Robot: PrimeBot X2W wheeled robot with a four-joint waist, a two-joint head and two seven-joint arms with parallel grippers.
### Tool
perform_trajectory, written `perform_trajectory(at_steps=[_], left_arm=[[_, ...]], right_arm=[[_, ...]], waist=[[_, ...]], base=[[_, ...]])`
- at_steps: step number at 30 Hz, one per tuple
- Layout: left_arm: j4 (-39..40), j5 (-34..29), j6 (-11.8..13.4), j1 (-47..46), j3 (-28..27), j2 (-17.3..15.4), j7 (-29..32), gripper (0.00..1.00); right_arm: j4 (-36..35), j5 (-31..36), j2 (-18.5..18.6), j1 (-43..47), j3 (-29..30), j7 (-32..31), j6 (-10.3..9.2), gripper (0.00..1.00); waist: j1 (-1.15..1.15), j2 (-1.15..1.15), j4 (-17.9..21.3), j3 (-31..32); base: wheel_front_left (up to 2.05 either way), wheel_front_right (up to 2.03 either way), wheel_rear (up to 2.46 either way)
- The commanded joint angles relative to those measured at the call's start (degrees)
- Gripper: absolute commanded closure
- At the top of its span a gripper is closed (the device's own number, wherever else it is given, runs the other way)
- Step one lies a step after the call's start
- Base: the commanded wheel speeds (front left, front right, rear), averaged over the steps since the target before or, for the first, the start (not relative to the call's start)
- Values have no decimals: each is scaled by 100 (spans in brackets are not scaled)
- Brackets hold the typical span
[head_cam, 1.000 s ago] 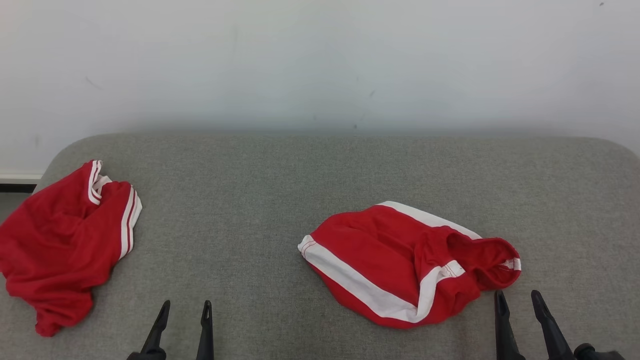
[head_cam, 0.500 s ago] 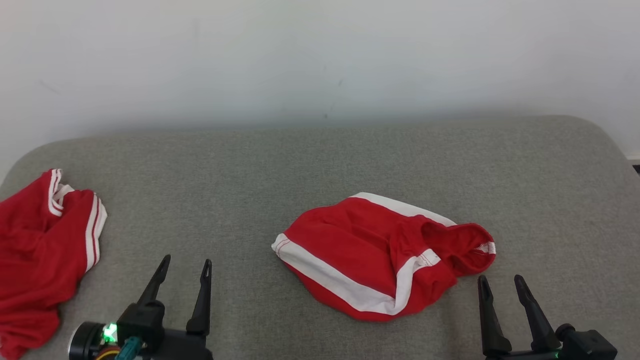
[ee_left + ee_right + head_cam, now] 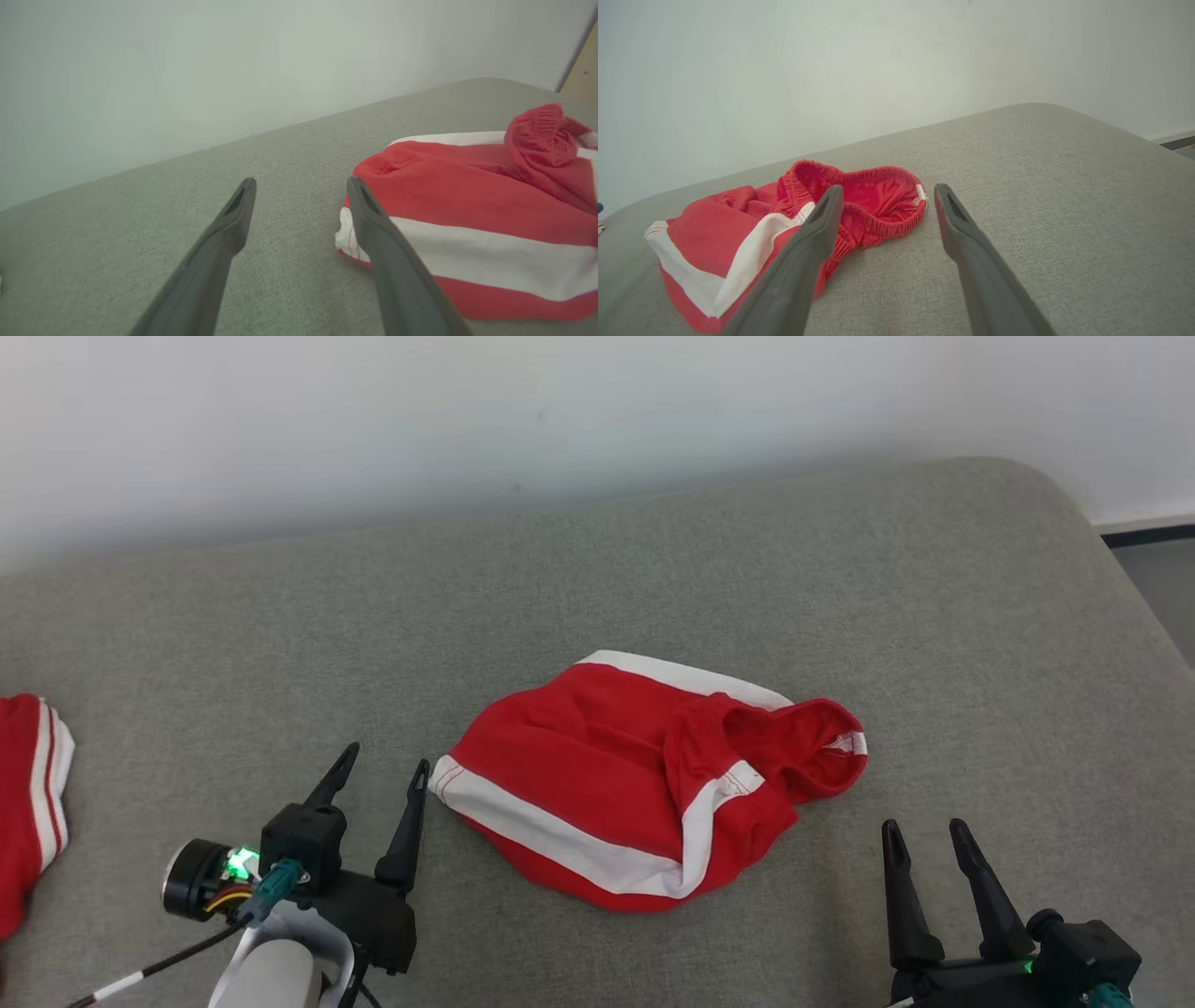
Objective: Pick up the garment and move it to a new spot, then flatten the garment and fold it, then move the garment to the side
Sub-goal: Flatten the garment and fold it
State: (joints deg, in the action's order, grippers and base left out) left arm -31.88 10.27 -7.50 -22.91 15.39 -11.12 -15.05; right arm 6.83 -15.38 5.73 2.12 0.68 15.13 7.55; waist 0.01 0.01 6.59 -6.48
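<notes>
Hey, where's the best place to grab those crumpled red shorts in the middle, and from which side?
Probably the elastic waistband, approached by the right gripper from the robot's side: it stands up as an open loop facing that gripper. The left gripper could pinch the white-banded hem corner beside it.

Count: two garments, two tools, one surface, one wall.

Two red garments with white trim lie on one grey upholstered surface [image 3: 653,569]: the middle garment [image 3: 644,784], crumpled, and the second garment [image 3: 28,803], cut off by the left edge of the head view. There are two tools, the left tool [image 3: 388,756] and the right tool [image 3: 922,825]; each has two long dark fingers [image 3: 409,821], four in all. One pale wall [image 3: 467,411] runs behind the surface.
</notes>
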Motion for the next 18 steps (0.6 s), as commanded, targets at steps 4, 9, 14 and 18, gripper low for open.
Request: perform_trajectory(at_steps=[4, 9, 14, 18], left_arm=[[-394, 229, 9, -228, 287, -72, -19, 0], [-858, 496, 9, -395, 611, -86, -19, 0], [-1204, 803, 8, -550, 924, -81, -19, 100], [-1173, 909, 8, -564, 974, -44, -19, 100]], right_arm=[[28, -56, -6, -101, -17, 3, -13, 0], [61, -72, 10, -132, -57, 2, -13, 0], [57, -77, 48, -140, -52, 2, -13, 0], [26, -63, 60, -27, 18, 2, -13, 0]], waist=[[-1, -1, 273, -251], [-1, -1, 358, -267], [-1, -1, 406, -223], [-1, -1, 343, -155]], base=[[0, 0, 0], [0, 0, 0], [0, 0, 0], [0, 0, 0]])
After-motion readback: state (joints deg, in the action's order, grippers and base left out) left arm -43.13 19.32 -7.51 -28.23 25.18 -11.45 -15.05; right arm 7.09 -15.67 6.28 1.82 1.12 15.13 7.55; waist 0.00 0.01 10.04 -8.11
